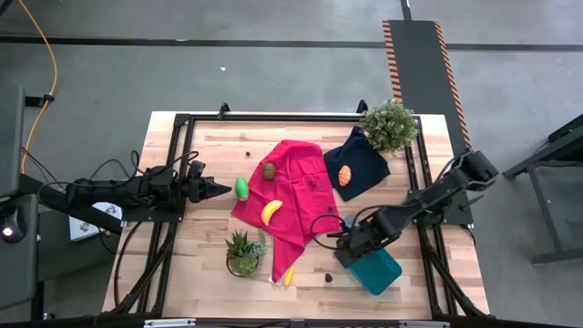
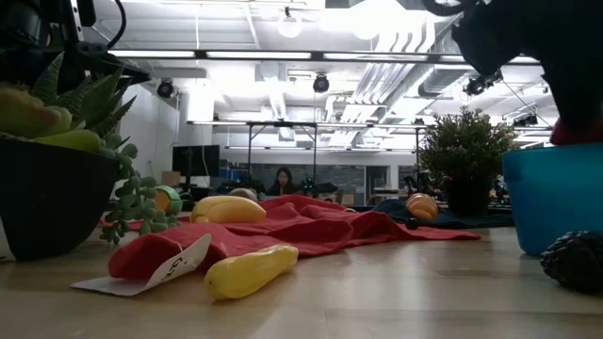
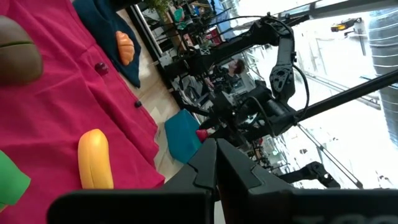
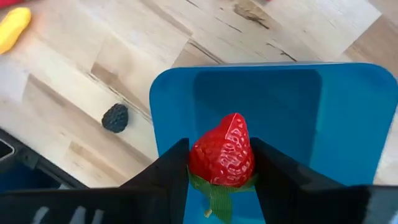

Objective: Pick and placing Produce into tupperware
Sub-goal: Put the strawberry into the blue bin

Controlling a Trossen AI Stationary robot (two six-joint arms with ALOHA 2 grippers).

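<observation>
At lower right of the high view, the right gripper [image 4: 222, 163] is clamped on a strawberry [image 4: 222, 151], hanging over the open tub [image 4: 348, 106], which appears empty. Its position near the tub's rim is the risk: let go here, the berry could clip the wall and bounce onto the table [image 1: 419, 278] beside the blackberry [image 4: 115, 117]. The left gripper [image 1: 219, 189], fingers pressed together and empty, waits at left centre by the green piece [image 1: 241, 188].

Green piece [image 3: 11, 180] and brown piece [image 3: 17, 57] cut off at the left wrist view's edge. Teal tub [image 2: 554, 196] cropped at the low view's edge. Distant person [image 2: 282, 181] too small to make out.
</observation>
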